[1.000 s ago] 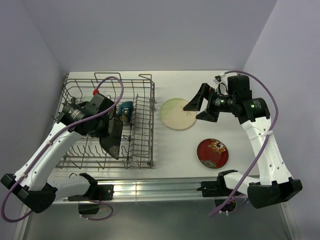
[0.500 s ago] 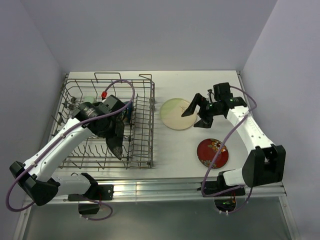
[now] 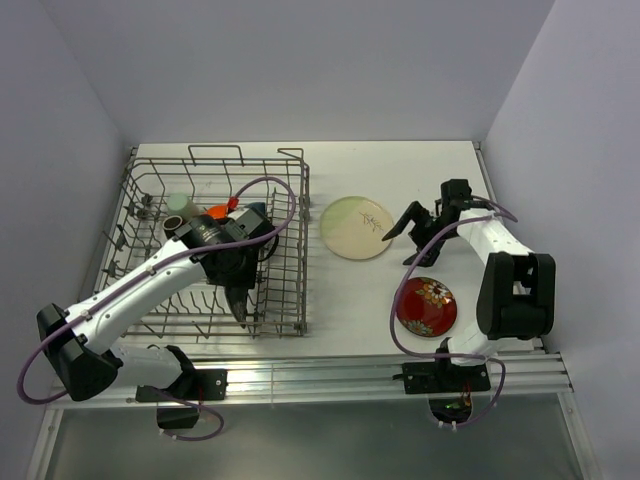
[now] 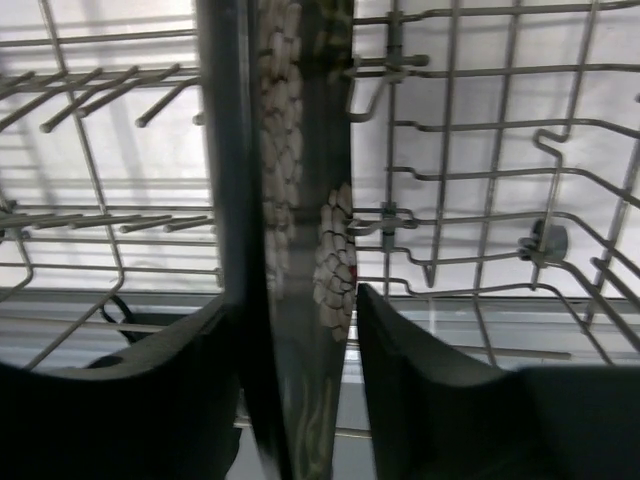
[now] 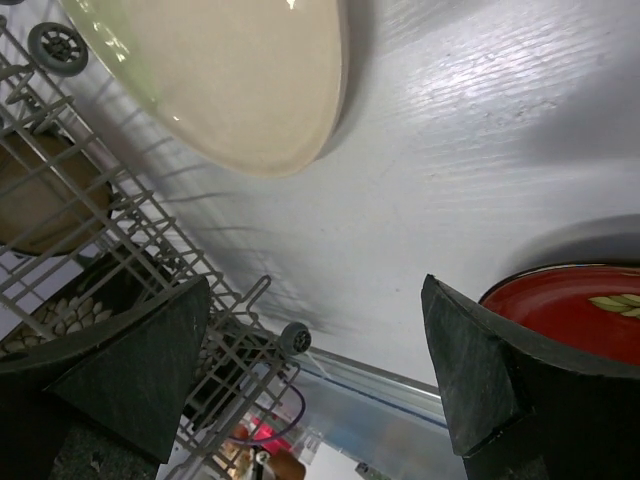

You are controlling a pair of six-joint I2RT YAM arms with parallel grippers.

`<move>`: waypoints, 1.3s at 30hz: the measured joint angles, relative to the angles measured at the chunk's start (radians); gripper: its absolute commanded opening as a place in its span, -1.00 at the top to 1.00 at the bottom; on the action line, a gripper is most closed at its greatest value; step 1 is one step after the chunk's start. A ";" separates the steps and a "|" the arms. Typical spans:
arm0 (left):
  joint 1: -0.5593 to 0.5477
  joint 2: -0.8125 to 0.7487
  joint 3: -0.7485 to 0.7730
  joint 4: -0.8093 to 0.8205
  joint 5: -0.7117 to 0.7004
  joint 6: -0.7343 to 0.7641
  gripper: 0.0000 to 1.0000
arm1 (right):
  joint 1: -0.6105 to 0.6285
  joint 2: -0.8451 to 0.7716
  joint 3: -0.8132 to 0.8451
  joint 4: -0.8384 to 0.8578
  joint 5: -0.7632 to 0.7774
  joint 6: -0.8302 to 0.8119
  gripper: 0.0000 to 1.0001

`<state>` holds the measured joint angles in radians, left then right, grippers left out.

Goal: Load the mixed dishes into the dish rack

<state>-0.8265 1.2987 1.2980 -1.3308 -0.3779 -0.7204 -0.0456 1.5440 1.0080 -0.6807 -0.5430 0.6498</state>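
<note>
White tabletop between lavender walls, with the dish rack along the left edge. The left gripper is letting go of the black square floral plate; the plate stands edge-on inside the rack toward its near-right corner, beside rows of tines. Good placement probably means keeping the plate vertical, lining its lower edge up with one gap between tines, and lowering until it seats before letting go. The right gripper, jaws spread and empty, hovers just beside the right rim of the pale green-cream plate. The red floral plate lies toward the near-right corner.
</note>
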 measured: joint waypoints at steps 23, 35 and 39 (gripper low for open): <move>-0.032 0.037 0.408 -0.037 -0.051 -0.087 -0.99 | 0.011 -0.296 -0.198 -0.269 0.292 -0.060 -0.57; -0.032 0.015 0.604 0.014 -0.030 -0.056 -0.98 | 0.077 -0.180 -0.311 -0.147 0.307 -0.036 0.04; -0.032 0.006 0.604 0.051 0.003 -0.048 -0.98 | 0.174 -0.111 -0.301 -0.109 0.287 -0.005 0.04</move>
<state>-0.8589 1.3045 1.9018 -1.2800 -0.3748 -0.7681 0.1284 1.4326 0.7074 -0.7895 -0.2562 0.6445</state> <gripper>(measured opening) 0.992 0.478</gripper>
